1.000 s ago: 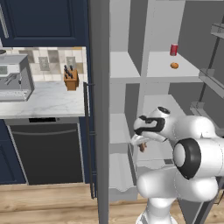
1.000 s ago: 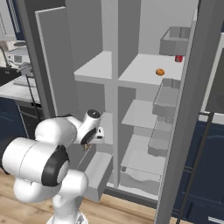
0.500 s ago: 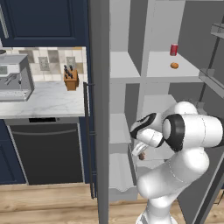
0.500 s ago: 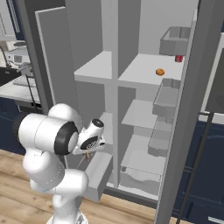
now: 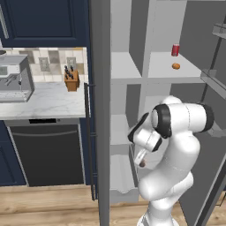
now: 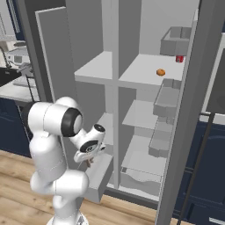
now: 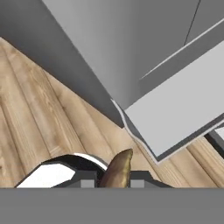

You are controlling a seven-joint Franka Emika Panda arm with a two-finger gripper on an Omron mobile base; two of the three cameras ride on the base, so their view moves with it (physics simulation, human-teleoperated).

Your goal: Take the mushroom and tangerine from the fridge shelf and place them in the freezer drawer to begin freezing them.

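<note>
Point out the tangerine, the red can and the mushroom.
tangerine (image 5: 175,66): left base view, middle of the orange ball.
red can (image 5: 175,50): left base view, its side.
mushroom (image 7: 117,169): hand view, brown body between the fingertips.

The tangerine (image 5: 176,66) lies on the fridge shelf (image 5: 185,73) with a can (image 5: 175,50) just behind it; well below, the mushroom (image 5: 142,163) sits in the claw (image 5: 141,161) above the freezer drawer (image 5: 119,176)

The fridge shelf (image 5: 194,73) bears the tangerine (image 5: 176,66) and a red can (image 5: 175,50).
</note>
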